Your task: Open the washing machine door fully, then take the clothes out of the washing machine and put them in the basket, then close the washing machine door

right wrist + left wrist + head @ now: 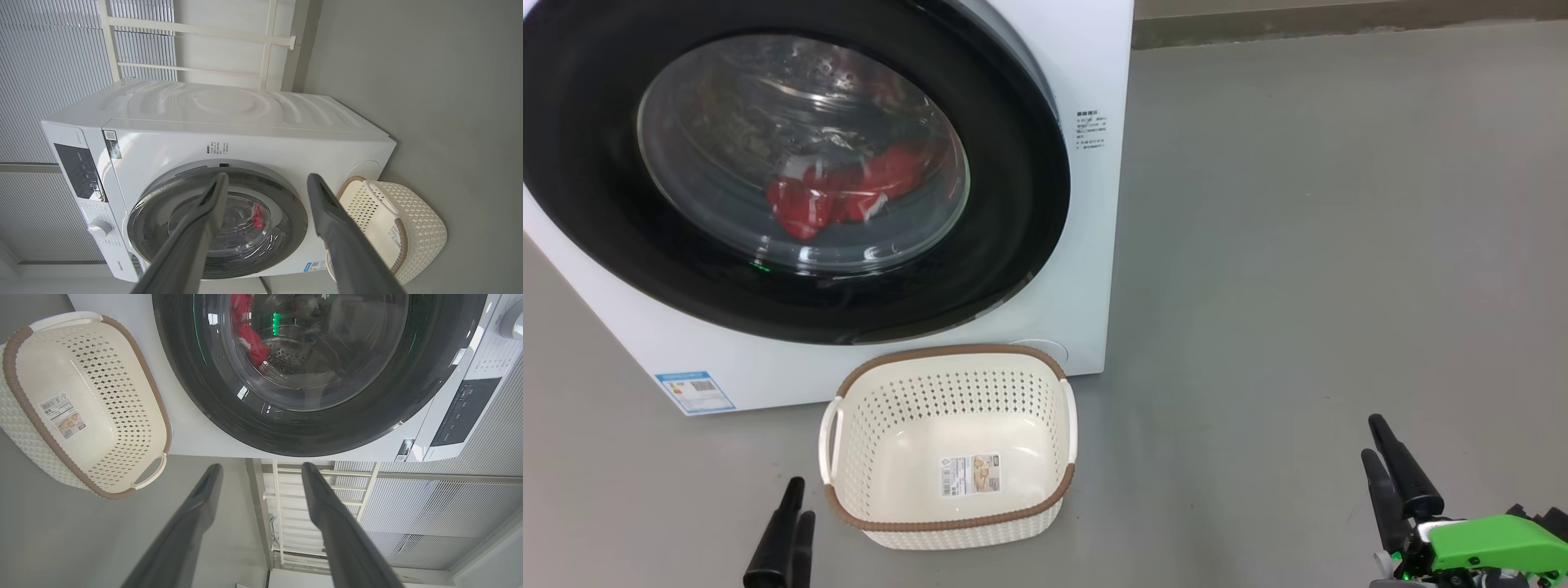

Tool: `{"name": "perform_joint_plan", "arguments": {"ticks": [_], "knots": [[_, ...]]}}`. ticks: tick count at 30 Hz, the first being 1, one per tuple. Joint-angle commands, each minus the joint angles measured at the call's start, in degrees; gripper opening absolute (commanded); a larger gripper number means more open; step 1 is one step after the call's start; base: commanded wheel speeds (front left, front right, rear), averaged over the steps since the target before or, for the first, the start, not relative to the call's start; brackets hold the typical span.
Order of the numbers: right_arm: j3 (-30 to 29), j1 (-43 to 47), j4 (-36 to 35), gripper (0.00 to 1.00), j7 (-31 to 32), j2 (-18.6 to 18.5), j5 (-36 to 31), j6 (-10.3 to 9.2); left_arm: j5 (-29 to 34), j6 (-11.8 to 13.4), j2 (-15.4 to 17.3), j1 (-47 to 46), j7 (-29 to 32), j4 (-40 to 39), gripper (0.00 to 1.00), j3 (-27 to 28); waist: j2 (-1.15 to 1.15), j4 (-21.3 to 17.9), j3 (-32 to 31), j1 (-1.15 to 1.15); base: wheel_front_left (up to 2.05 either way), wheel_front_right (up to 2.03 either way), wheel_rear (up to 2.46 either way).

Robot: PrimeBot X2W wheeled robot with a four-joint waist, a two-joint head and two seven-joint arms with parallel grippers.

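The washing machine [1094,163] stands at the upper left, and its door [1013,204] stands slightly open from the front. Through the glass, the red clothes [849,192] lie in the drum. The empty basket [947,355] sits on the floor right in front of the machine. My left gripper [800,500] is open just left of the basket. My right gripper [1373,438] is open far to the right, over bare floor. The left wrist view shows the left gripper [261,466] below the door [367,416], with the clothes [249,339] and the basket [24,355]. The right gripper [268,176] points at the door [155,204].
Grey floor [1298,245] spreads to the right of the machine up to a wall base [1339,24]. A white metal rack [265,41] and ribbed wall panels [53,61] stand behind the machine. A control panel with a knob [98,228] sits at the top of the machine's front.
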Motion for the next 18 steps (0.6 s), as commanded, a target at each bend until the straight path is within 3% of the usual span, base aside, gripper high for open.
{"name": "perform_joint_plan", "arguments": {"ticks": [1, 18], "knots": [[0.4, -2.4, -1.7, 1.00, -0.5, -0.8, -0.9, 0.00, 0.4, -0.1, 0.8, -2.1, -0.3, -1.9, 1.00, 0.2, 0.00, 0.0, 0.0, 0.00, 0.00, 0.00, 0.00], [3.0, -3.7, -1.5, 1.00, -3.4, -1.8, -10.6, 0.01, 9.7, -0.1, 1.6, -2.9, -3.2, -3.0, 1.00, -0.7, 0.00, -0.2, 0.1, -0.01, 0.00, 0.00, 0.00]]}}
